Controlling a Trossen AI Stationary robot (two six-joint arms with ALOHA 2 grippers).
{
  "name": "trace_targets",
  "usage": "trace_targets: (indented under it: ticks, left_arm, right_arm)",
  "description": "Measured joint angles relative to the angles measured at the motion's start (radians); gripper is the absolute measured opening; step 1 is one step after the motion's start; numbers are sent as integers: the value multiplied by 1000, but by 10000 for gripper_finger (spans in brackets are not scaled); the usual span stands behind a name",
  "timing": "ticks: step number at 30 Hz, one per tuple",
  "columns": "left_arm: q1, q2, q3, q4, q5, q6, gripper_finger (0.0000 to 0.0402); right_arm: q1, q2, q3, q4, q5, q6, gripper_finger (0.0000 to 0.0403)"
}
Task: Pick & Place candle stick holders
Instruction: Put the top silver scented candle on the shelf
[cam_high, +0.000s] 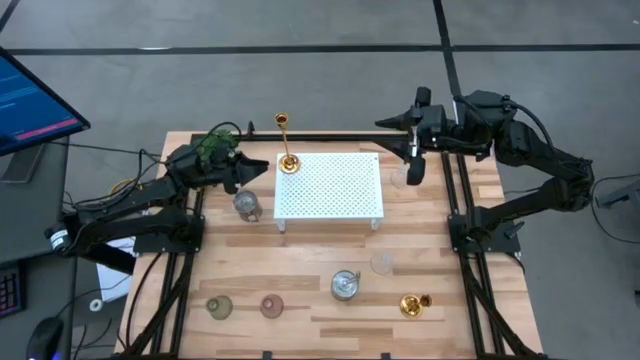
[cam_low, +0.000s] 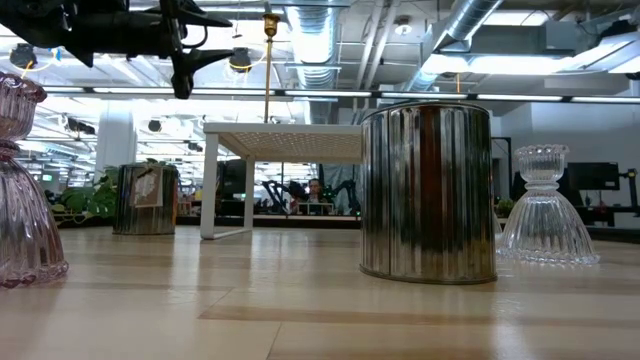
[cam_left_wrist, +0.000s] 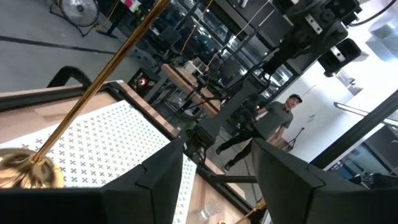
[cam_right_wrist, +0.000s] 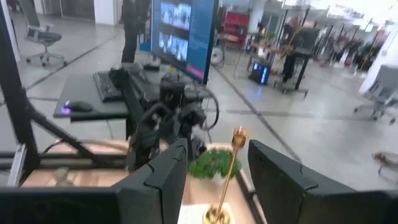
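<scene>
Slender gold candlestick (cam_high: 285, 145), upright on stand (cam_high: 330, 185)

Wooden table (cam_high: 320, 310): holders (cam_high: 345, 285), stand (cam_high: 330, 185)

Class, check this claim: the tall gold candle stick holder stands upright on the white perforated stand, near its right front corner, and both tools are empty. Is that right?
Not quite. The high view shows the tall gold candle stick holder upright on the white perforated stand, but at its back left corner, nearest the left tool. The rest holds: that tool and the right tool are both empty.
</scene>
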Motion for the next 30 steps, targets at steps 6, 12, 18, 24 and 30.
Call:
trace_targets:
  ticks: [6, 12, 18, 24, 30]
  left_arm:
    - [0, 0, 0, 26, 0, 0, 191]
    - [0, 0, 0, 49, 0, -31, 191]
    - [0, 0, 0, 49, 0, -75, 191]
    - [0, 1, 0, 50, 1, -104, 191]
    - [0, 1, 0, 49, -22, -164, 191]
  right_arm:
    - [0, 2, 0, 32, 0, -2, 161]
    - [0, -1, 0, 31, -33, 36, 161]
    - [0, -20, -1, 22, -64, 49, 161]
    - [0, -63, -1, 4, -64, 50, 161]
    - [0, -110, -1, -42, -64, 76, 161]
